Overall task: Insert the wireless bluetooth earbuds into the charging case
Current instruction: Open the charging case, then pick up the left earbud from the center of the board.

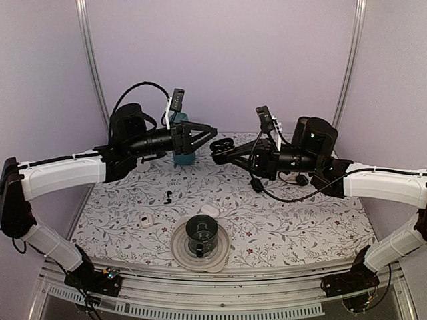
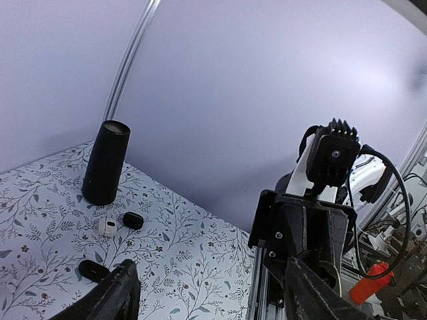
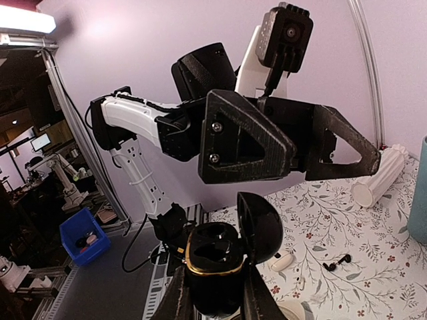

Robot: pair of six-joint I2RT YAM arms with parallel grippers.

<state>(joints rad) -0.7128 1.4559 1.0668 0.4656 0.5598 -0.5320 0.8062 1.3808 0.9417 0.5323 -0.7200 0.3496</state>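
My right gripper is clamped on the charging case, its lid swung open, and holds it in the air. My left gripper hangs just opposite, fingers apart with nothing between them. The earbuds lie on the table, well below my left gripper and back toward its base. They are nearer that free hand than the loaded one, so I judge the pick falls to the left. Their long axis is too small to read.
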